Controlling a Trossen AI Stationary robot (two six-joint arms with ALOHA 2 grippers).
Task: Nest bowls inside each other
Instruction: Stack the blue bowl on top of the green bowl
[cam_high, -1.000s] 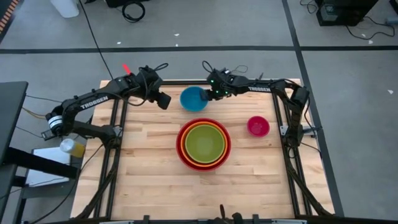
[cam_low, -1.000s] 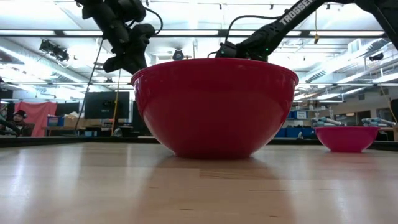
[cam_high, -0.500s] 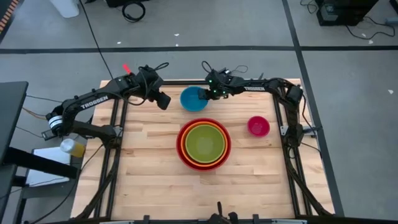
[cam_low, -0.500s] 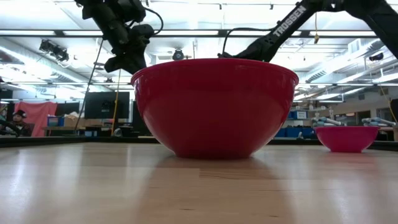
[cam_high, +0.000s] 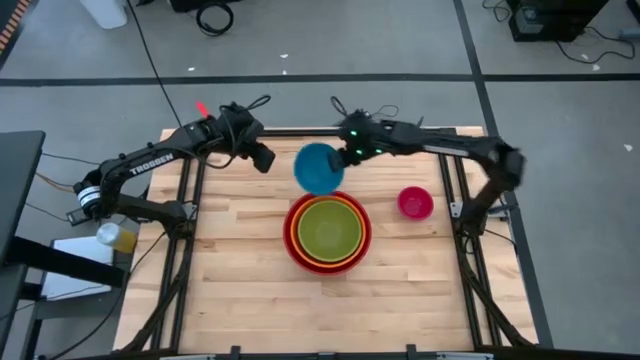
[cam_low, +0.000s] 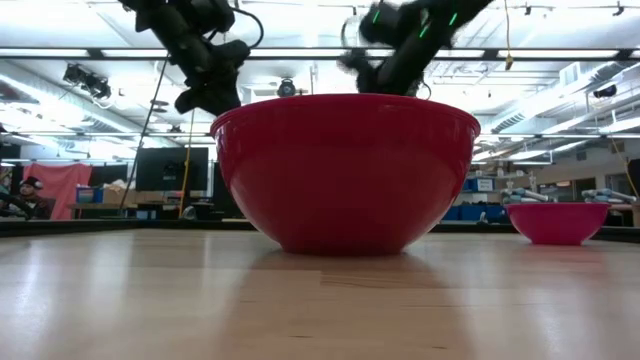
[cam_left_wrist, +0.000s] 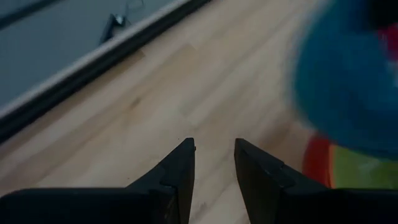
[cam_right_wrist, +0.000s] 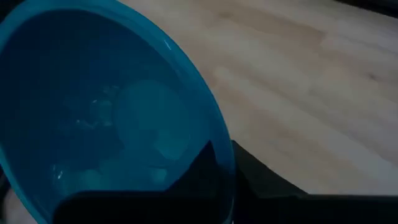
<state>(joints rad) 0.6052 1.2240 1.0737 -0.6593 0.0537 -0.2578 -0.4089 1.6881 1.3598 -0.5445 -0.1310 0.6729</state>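
Observation:
The red bowl (cam_high: 292, 240) stands at the table's middle with the orange bowl (cam_high: 298, 222) and the yellow-green bowl (cam_high: 329, 229) nested in it. The blue bowl (cam_high: 318, 167) hangs just beyond their far rim, with my right gripper (cam_high: 345, 160) shut on it. The small magenta-pink bowl (cam_high: 415, 203) rests on its base to the right. My left gripper (cam_high: 264, 158) hovers open at the far left, left of the blue bowl, with nothing between its fingers (cam_left_wrist: 214, 163). My right gripper pinches the blue bowl's rim (cam_right_wrist: 225, 163) on its right side, one finger inside the bowl and one outside. The fingers slant down from the table's far right. The bowl is lifted clear of the table and tilted.
The wooden table (cam_high: 230, 270) lies bare near and left of the stack. The red bowl (cam_low: 345, 170) fills the middle of the low view, with the pink bowl (cam_low: 557, 222) to its right.
My right gripper has shut on the blue bowl's rim and lifted it off the table, carrying it a little toward the nested stack; the bowl now hangs tilted instead of resting on its base.

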